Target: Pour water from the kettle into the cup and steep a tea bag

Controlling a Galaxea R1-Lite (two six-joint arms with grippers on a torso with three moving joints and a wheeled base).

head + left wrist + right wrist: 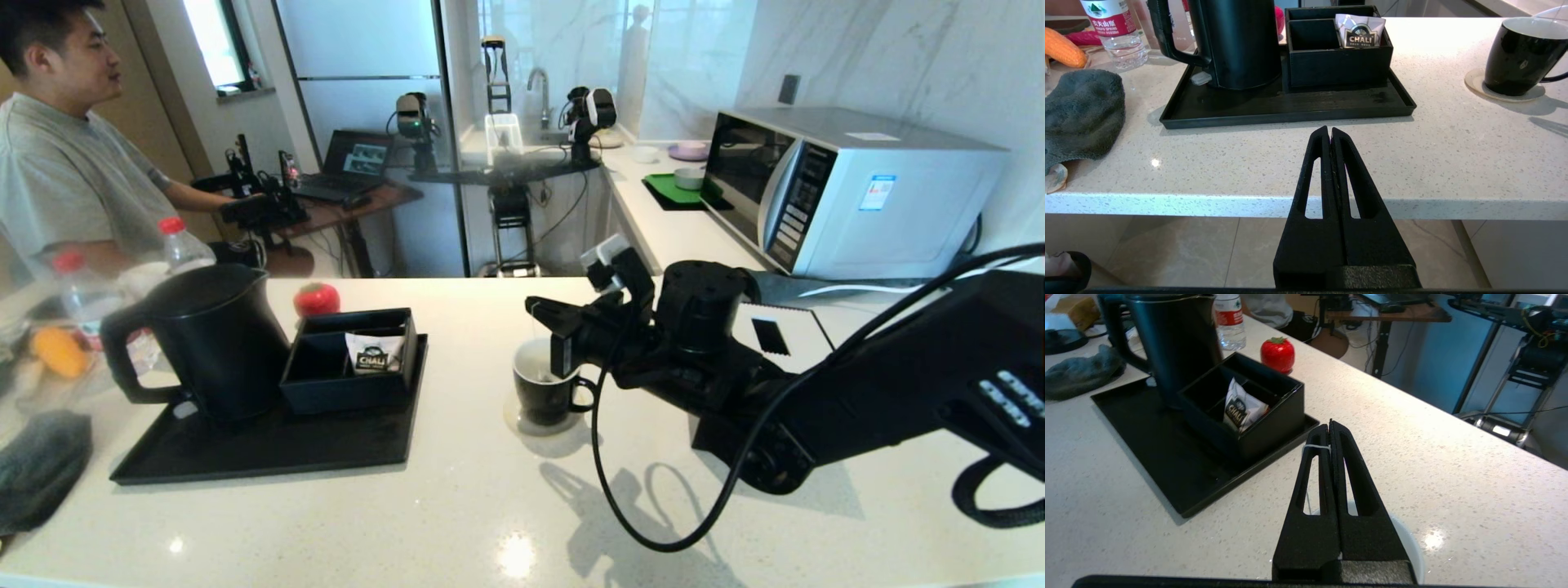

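Note:
The black kettle (216,339) stands upright on a black tray (245,457) at the left. The small black cup (543,392) with a white inside sits on a round coaster (1478,83) at the middle of the counter. My right gripper (535,309) hovers just above the cup's rim, shut on the tea bag's thin white string (1314,447). The string drops into the cup. The pouch is hidden under the fingers. My left gripper (1329,131) is shut and empty, parked off the counter's front edge, facing the tray.
A black compartment box (326,384) on the tray holds a white CHALI sachet (375,353). A red strawberry-shaped object (317,299), water bottles (181,245) and a grey cloth (37,469) lie at the left. A microwave (849,192) stands at the back right.

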